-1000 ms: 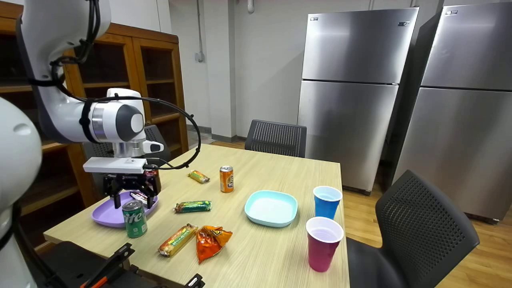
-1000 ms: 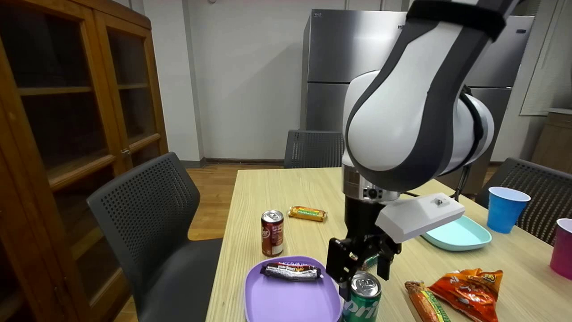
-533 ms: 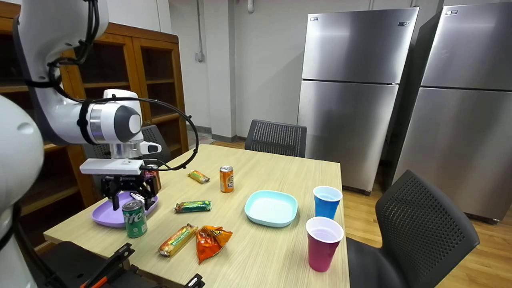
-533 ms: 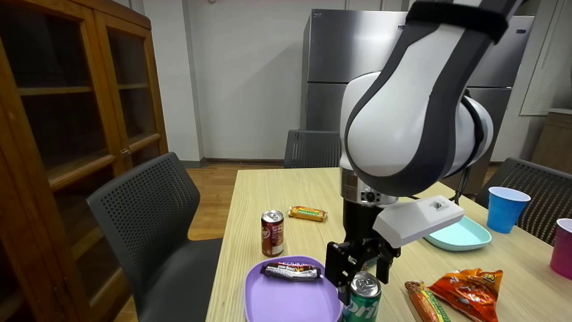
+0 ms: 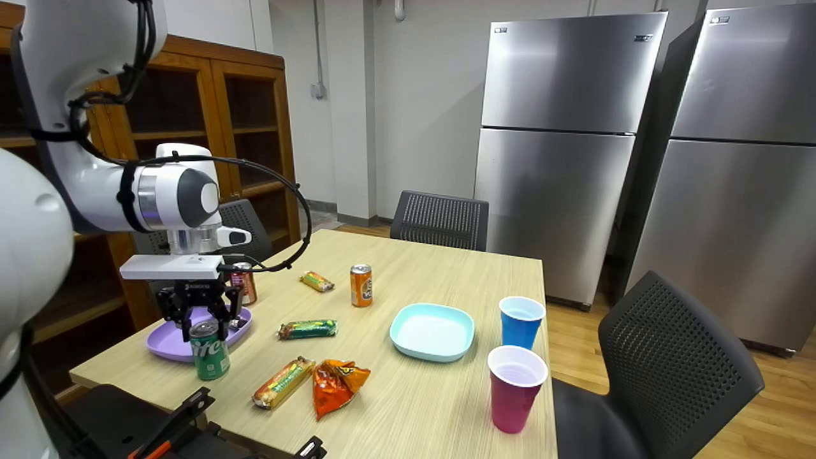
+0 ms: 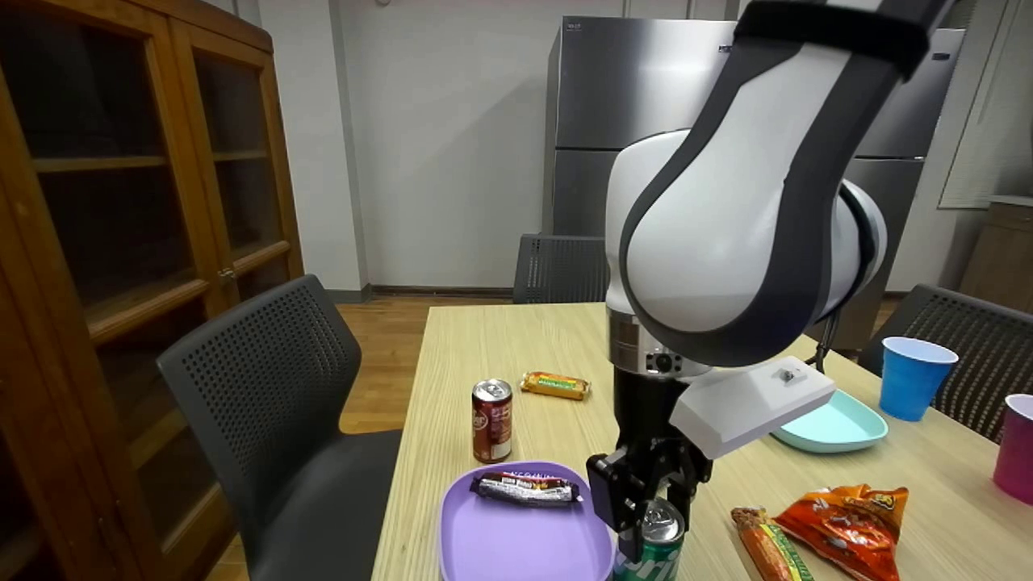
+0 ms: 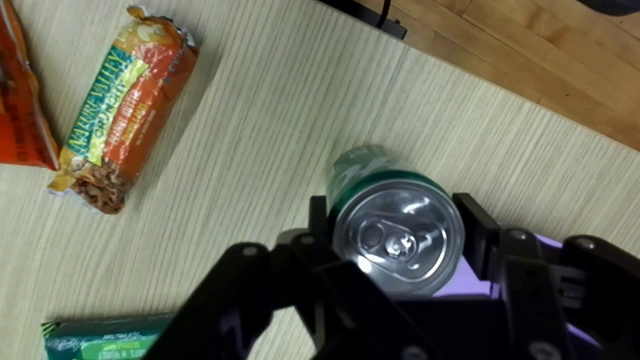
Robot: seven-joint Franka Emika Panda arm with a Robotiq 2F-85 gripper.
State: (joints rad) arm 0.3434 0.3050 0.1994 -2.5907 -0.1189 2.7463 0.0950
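Near one edge of the surface (image 7: 260,150), green soda can (image 5: 211,357) stands upright inside my pincer (image 7: 392,215), which looks clamped on its upper sides. Long axis vertical, pincer straddling the top from above. Purple plate (image 6: 524,537) sits just beside, corner side, tight there; can't tell if they touch. Wider gap toward peanut butter granola bar (image 7: 129,110).

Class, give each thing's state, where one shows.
Green cylindrical metal can, upright, between the jaws
Maroon metal can, upright
Orange metal can, upright
Blue plastic cup, upright
Magenta plastic cup, upright
Lilac plastic tray, holding dark wrapped bar
Silver steel refrigerators, doors shut
Brown wooden cabinet, doors shut
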